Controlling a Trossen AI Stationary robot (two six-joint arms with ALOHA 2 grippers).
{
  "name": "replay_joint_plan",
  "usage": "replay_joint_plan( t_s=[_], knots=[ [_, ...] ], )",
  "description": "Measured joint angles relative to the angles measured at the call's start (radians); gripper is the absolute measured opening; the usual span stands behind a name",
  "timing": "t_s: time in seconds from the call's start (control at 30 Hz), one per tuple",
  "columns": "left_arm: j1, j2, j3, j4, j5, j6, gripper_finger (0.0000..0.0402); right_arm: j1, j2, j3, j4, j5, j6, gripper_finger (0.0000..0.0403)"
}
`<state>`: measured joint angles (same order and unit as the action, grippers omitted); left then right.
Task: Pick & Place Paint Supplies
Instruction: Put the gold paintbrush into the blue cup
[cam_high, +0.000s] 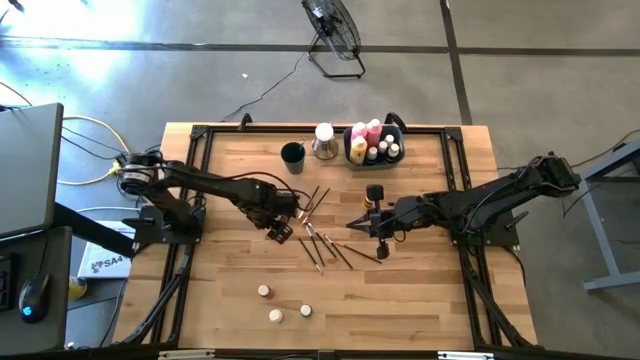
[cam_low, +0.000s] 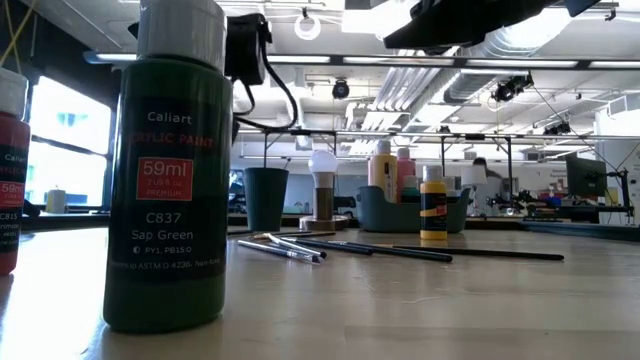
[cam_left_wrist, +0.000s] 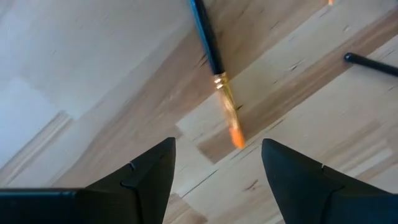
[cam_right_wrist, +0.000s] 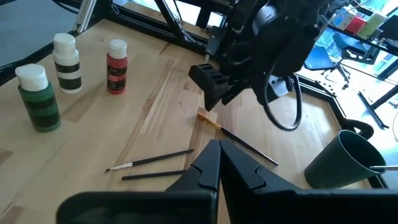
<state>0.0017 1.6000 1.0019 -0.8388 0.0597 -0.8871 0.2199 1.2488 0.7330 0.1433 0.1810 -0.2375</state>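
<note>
My left gripper (cam_left_wrist: 217, 171) points down, open, just above the table, over the orange bristle tip (cam_left_wrist: 235, 134) of a dark-handled brush (cam_left_wrist: 208, 43) lying flat; the tip shows between its fingers, untouched. In the high view this gripper (cam_high: 279, 232) is left of several scattered brushes (cam_high: 325, 245). My right gripper (cam_right_wrist: 219, 163) is shut and empty, held above the brushes on their right (cam_high: 353, 225). A green (cam_right_wrist: 38, 99), a white-and-black (cam_right_wrist: 66, 62) and a red bottle (cam_right_wrist: 116, 65) stand near the front edge. A yellow bottle (cam_low: 432, 205) stands upright mid-table.
At the far side, a grey-blue bin (cam_high: 362, 158) holds several bottles. Left of it stand a dark green cup (cam_high: 292, 155) and a white bulb-shaped object (cam_high: 323, 140). A black frame (cam_high: 200, 135) runs around the table's edges. Bare wood lies between the brushes and the front bottles.
</note>
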Motion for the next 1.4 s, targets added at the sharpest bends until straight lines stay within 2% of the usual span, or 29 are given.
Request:
replay_joint_plan(
  t_s=[0.17, 0.47, 1.1, 1.2, 1.4],
  knots=[
    [-0.038, 0.027, 0.0, 0.031, 0.001, -0.001, 0.0234, 0.0, 0.0, 0.0, -0.015, 0.0, 0.005, 0.0002],
    [-0.096, 0.044, 0.0, 0.049, -0.1, -0.063, 0.0234, 0.0, 0.0, 0.0, -0.02, 0.0, 0.008, 0.0002],
    [-0.094, 0.131, 0.002, 0.058, -0.101, -0.064, 0.0233, 0.0, 0.0, 0.0, -0.02, 0.0, 0.008, 0.0002],
    [-0.094, 0.132, 0.002, 0.061, -0.101, -0.064, 0.0218, 0.0, 0.0, 0.0, -0.02, 0.0, 0.008, 0.0002],
    [-0.095, 0.132, 0.002, 0.074, -0.097, -0.063, 0.015, 0.0, 0.0, 0.0, -0.02, 0.0, 0.008, 0.0002]
  ],
)
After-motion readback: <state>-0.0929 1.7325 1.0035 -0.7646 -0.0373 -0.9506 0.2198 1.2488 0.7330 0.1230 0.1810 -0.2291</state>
